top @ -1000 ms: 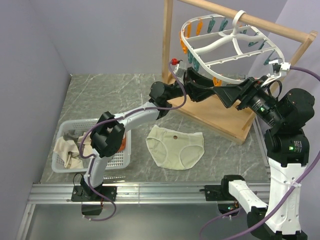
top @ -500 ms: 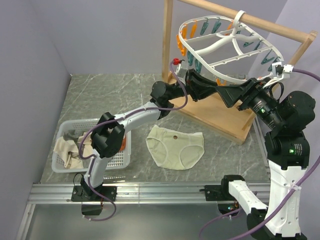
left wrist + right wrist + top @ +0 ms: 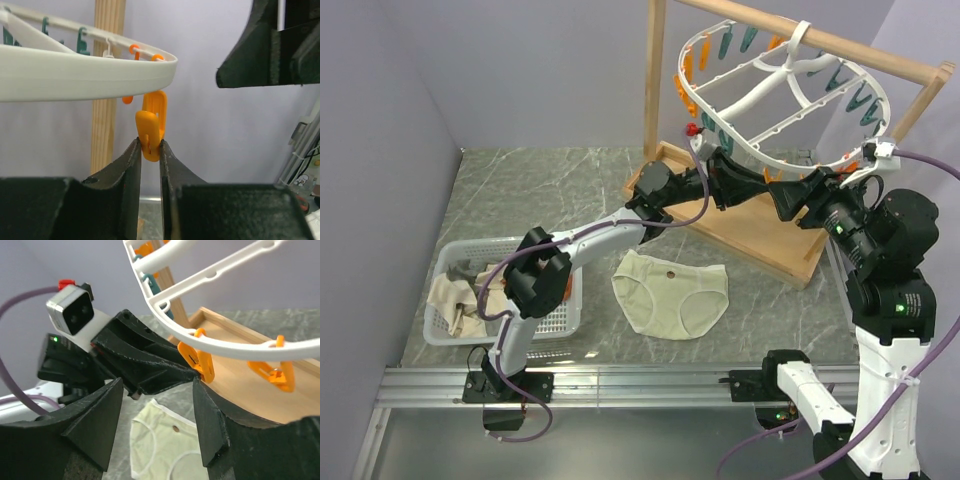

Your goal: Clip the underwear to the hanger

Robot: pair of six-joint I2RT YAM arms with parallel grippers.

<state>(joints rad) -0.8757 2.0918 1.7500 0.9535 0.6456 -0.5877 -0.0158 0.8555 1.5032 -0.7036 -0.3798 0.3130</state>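
Nearest the arm bases, the underwear point(image 3: 672, 296) lies flat and spread on the bench point(image 3: 550, 190), waistband on the far side and leg holes toward the near edge, so its long axis runs left to right. It sits roughly between the two bases, with a white basket point(image 3: 560, 318) of other cloths just to its left. Nothing touches it. Farther back and raised well above it, both arms meet under the rim of the hanger point(image 3: 220, 347). The left end effector point(image 3: 150, 147) is narrow, its fingertips pinched on the lower end of an orange clothespin point(image 3: 153, 115) that hangs from the rim. Whether the pin's mouth is sprung apart cannot be told. The right end effector point(image 3: 157, 385) faces it from the other side with its jaws standing wide and empty, flanking the left one's tip and the pin without touching either. From both end effectors the underwear lies downward and toward the near edge, well apart. In the right wrist view it shows below, between the parted jaws. By my reading the empty right arm is the better placed to fetch it, and the waistband's long edge is what must be lifted to the held pin. Behind everything stands the wooden stand point(image 3: 655, 70) carrying the hanger.
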